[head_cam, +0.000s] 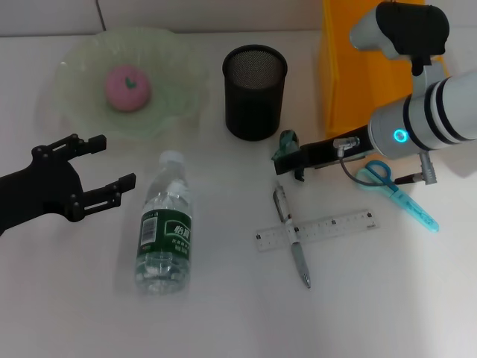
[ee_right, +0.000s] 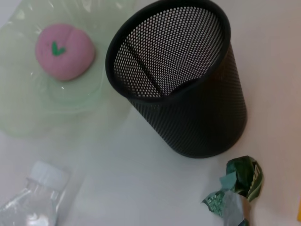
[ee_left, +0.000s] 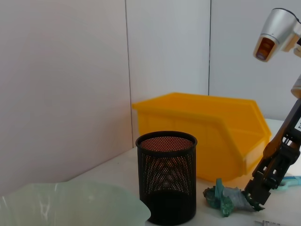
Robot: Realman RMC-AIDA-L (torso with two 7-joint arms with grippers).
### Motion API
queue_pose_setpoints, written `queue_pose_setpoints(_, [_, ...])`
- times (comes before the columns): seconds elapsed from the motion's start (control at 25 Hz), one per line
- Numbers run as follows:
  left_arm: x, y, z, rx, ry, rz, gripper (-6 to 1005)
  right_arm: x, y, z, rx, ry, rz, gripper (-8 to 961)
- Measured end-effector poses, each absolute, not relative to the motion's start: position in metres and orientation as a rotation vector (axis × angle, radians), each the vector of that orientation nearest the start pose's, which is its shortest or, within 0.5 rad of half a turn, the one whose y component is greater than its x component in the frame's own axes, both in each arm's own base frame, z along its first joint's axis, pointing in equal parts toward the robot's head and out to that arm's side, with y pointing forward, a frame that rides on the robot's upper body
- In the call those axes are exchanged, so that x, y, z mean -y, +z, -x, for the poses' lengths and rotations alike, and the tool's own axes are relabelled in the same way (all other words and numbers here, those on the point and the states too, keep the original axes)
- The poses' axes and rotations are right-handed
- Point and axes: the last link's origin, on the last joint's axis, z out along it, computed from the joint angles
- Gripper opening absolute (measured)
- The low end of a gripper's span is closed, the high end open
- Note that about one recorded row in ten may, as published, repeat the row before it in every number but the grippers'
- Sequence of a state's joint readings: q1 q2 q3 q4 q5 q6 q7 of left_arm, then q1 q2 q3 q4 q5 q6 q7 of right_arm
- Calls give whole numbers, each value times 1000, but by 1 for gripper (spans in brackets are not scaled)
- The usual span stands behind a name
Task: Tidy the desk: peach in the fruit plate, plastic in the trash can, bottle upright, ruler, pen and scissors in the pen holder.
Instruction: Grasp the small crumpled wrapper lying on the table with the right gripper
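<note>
The right gripper (head_cam: 292, 165) pinches the crumpled green plastic wrapper (head_cam: 285, 144) beside the black mesh pen holder (head_cam: 255, 92). The left gripper (head_cam: 112, 168) waits open near the lying clear bottle (head_cam: 165, 226).

The bottle (head_cam: 165, 227) has a green label (head_cam: 168, 233) with white Chinese characters, but I cannot read them. The ruler (head_cam: 318, 230) shows only tick marks.

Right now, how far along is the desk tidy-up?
Done: peach sits in the fruit plate. In hand: right gripper is at the crumpled plastic, near the yellow bin. Left: bottle lying flat; ruler, pen, scissors outside the pen holder. Left gripper idle.
</note>
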State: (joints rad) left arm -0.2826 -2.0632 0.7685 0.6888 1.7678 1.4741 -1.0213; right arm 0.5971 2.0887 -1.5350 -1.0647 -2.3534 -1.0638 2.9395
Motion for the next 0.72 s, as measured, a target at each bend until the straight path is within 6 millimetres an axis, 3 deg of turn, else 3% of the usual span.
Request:
queue_pose_setpoints(0.12, [-285, 20, 322, 374, -614, 2489, 799, -377, -66, -189, -1469, -22, 2314, 830])
queue_pose_setpoints(0.32, [-284, 20, 323, 371, -613, 2490, 799, -379, -67, -190, -1469, -13, 2308, 704])
queue_pose_setpoints(0.56, [-284, 20, 322, 369, -613, 2491, 799, -381, -68, -189, -1471, 8, 2299, 473])
queue_pose_setpoints(0.72, [-284, 20, 323, 369, -614, 2492, 799, -381, -69, -191, -1476, 2, 2296, 469])
